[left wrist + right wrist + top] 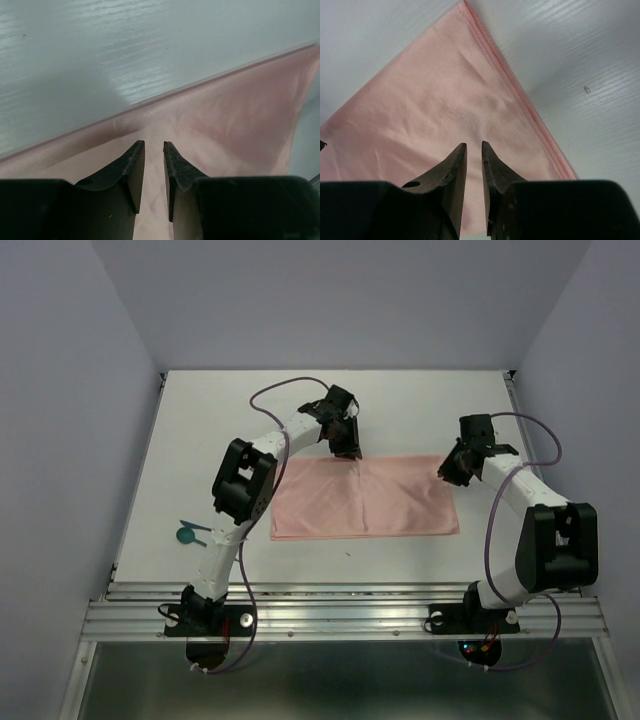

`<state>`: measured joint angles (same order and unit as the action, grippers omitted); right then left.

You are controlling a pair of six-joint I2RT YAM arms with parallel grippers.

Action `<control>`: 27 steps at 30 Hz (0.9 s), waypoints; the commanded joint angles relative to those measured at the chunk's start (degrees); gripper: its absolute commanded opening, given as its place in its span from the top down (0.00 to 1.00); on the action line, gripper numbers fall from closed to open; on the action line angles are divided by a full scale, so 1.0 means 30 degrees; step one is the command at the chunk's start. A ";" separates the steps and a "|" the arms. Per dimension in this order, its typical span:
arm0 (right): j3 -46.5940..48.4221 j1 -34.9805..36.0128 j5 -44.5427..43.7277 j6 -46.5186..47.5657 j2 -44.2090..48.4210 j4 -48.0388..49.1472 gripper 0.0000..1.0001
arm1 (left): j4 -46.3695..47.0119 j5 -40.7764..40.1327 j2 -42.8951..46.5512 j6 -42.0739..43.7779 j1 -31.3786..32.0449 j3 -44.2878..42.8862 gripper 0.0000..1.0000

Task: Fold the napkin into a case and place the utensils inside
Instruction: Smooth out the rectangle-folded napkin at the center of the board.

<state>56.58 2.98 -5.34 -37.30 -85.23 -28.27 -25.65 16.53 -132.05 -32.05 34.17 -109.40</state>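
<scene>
**Napkin (365, 498) far edge: a shallow or lopsided pinch could skew the fold**

Seen from the top camera, the napkin lies flat at mid-frame as a wide pink rectangle with a crease down its middle. The utensils (190, 532) sit well apart at the left of the frame, near the edge of the table (420, 400).

My worry is the grab. The left gripper (153, 145) is at the middle of the upper edge and the right gripper (474, 145) is at the upper right corner, so nothing guards the upper left corner. If I lift from here, I expect that corner to sag and drag, and the fold would come out crooked. A pinch that catches only the top layer would peel it away (I can't count the layers from here). Tips pushing down could also bunch this soft cloth.

Both pairs of jaws stand a narrow slit apart, with pink showing through the gap and no cloth caught between them. I cannot tell whether the tips touch the cloth.
</scene>
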 commanded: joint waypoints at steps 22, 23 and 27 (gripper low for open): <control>-0.0725 -0.0057 0.0080 0.0625 -0.0065 0.0400 0.82 | 0.1373 -0.0266 -0.0986 -0.0361 0.0123 -0.1031 0.71; -0.0695 -0.0057 0.0082 0.0800 -0.0153 0.0459 0.81 | 0.1140 -0.0470 -0.0839 -0.0245 0.0123 -0.1235 0.71; -0.0053 -0.0057 -0.0267 0.1212 -0.0476 0.0459 0.79 | -0.0206 -0.1582 0.0096 0.0633 0.0123 -0.2261 0.68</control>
<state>54.39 2.98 -4.69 -35.68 -85.78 -28.25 -22.13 16.21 -137.10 -33.47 34.41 -112.62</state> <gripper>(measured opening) 0.209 0.308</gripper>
